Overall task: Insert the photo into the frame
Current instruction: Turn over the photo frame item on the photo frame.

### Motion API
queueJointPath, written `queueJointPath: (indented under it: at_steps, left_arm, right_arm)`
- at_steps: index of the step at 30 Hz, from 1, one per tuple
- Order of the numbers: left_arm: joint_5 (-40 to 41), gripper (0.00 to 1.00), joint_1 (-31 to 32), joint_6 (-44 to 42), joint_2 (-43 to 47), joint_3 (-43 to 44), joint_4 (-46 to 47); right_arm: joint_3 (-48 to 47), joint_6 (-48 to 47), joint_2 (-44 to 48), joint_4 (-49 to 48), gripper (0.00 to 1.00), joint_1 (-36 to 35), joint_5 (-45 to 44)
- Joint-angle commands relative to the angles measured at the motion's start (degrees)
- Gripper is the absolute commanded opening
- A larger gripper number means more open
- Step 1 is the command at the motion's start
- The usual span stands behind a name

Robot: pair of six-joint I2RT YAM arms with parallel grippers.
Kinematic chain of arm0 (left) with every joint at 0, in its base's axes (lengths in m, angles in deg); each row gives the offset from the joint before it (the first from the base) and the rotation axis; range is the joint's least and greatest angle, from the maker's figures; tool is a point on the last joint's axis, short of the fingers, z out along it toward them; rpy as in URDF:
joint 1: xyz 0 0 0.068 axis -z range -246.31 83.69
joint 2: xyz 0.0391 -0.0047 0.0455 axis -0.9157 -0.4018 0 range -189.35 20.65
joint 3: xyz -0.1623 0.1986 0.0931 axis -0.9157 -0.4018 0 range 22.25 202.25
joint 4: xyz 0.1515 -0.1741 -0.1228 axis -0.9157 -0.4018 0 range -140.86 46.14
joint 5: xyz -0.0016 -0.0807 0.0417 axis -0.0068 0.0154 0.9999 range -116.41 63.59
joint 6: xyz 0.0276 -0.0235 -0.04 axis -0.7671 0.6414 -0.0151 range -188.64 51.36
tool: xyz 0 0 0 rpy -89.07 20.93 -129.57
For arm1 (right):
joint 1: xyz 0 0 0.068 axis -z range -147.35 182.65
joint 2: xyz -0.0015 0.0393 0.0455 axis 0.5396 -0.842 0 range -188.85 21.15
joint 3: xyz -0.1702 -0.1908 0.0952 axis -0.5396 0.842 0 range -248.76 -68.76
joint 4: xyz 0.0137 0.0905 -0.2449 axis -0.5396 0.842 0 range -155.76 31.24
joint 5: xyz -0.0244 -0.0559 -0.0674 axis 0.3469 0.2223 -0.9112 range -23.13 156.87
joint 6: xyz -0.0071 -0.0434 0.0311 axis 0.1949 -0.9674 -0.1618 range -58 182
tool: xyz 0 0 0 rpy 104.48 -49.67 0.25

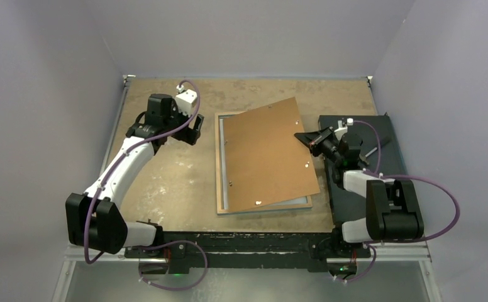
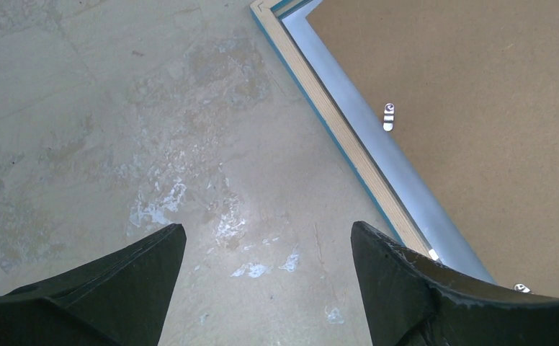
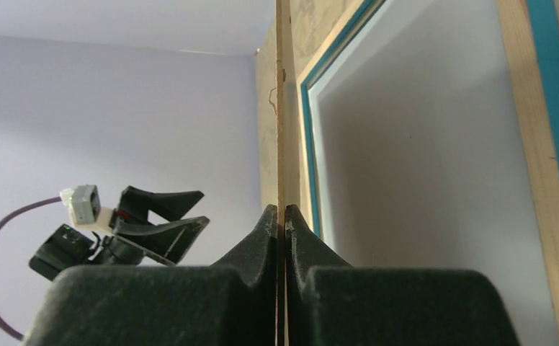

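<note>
The frame (image 1: 220, 165) lies face down on the table, with its wood-coloured rim (image 2: 333, 121) up and a blue edge below it. A brown backing board (image 1: 266, 154) lies tilted across it, its right edge raised. My right gripper (image 1: 309, 142) is shut on that raised edge; in the right wrist view the thin board (image 3: 279, 108) runs edge-on between the closed fingertips (image 3: 295, 223), with the photo's white back in the frame beyond. My left gripper (image 2: 266, 234) hangs open over bare table just left of the frame, holding nothing. The photo's front is hidden.
A black mat (image 1: 383, 129) lies at the table's right side under the right arm. Small metal tabs (image 2: 390, 115) sit along the board near the frame's inner edge. The table top (image 1: 166, 182) is worn and scuffed. Grey walls close in on three sides.
</note>
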Motion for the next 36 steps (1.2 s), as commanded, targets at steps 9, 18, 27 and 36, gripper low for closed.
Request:
queueJointPath:
  at_steps: [9, 18, 27, 36]
  left_arm:
    - [-1.22, 0.82, 0.08, -1.12, 0.25, -0.66, 1.08]
    - [-1.36, 0.81, 0.09, -0.8, -0.18, -0.62, 1.06]
    - [-1.69, 0.81, 0.08, -0.47, -0.41, -0.4, 0.8]
    - [-1.69, 0.81, 0.08, -0.45, -0.55, -1.0, 0.97]
  right_arm:
    - [-2.08, -0.96, -4.16, -12.35, 0.0, 0.23, 1.98]
    - [-1.18, 1.51, -7.47, -17.82, 0.0, 0.22, 0.94]
    - [-1.96, 2.17, -10.23, -19.12, 0.0, -0.79, -0.29]
    - [-1.89, 1.58, -11.87, -19.92, 0.0, -2.81, -1.23]
